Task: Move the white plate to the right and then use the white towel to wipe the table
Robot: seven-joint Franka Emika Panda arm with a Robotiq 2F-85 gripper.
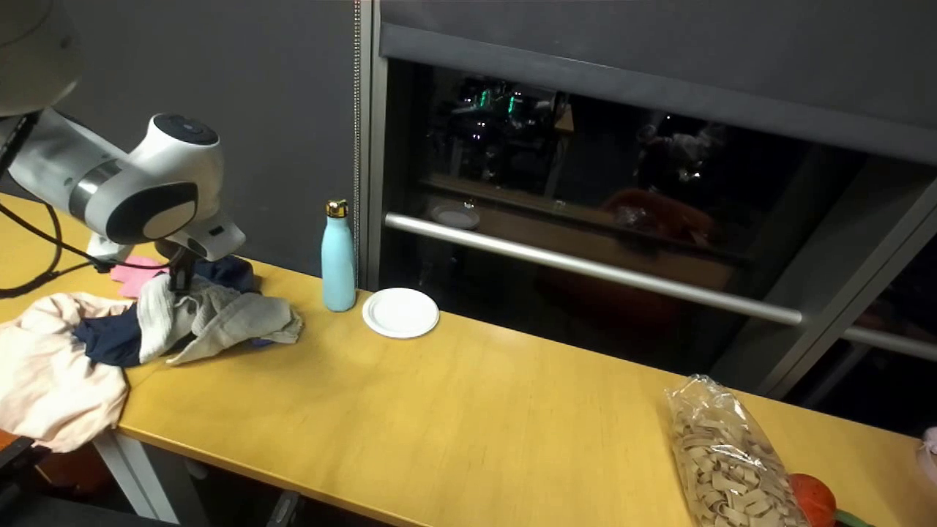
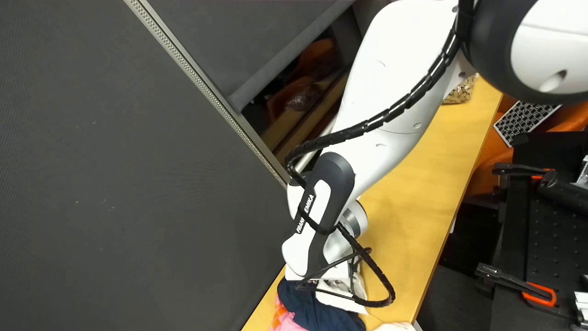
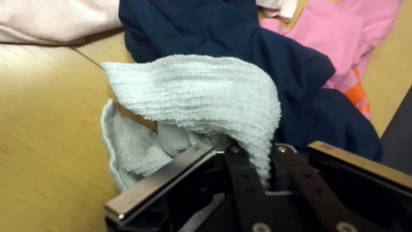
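Expect soft, limp, light handling from the white towel, bunched at the left end of the desk: rough pile, little slip, nothing to break, but apt to sag and trail at loose ends. In the wrist view, see the claw clenched on a fold of it, with pile squeezed in the gap. Judge that a workable hold for wiping: a bunched fold, with slack on both sides to sweep flat. Lift a little before going right, to part it from the navy cloth at its left and far sides. Right of the towel, past the light-blue bottle, find the white plate near the far edge: probably light, stiff, smooth, quick to skid. Take by the thin rim, or nudge from the left, minding the bottle just beside.

Then count, left to right, in an exterior view: one pale pink cloth, draped over the near edge; one navy cloth, apparently, though showing in patches; one pink cloth, toward the far side; one towel; one claw; one bottle, upright; one plate; at the right end, one clear bag of tan ribbons, one red round thing, one green tip, one pinkish object, too cut off to name.
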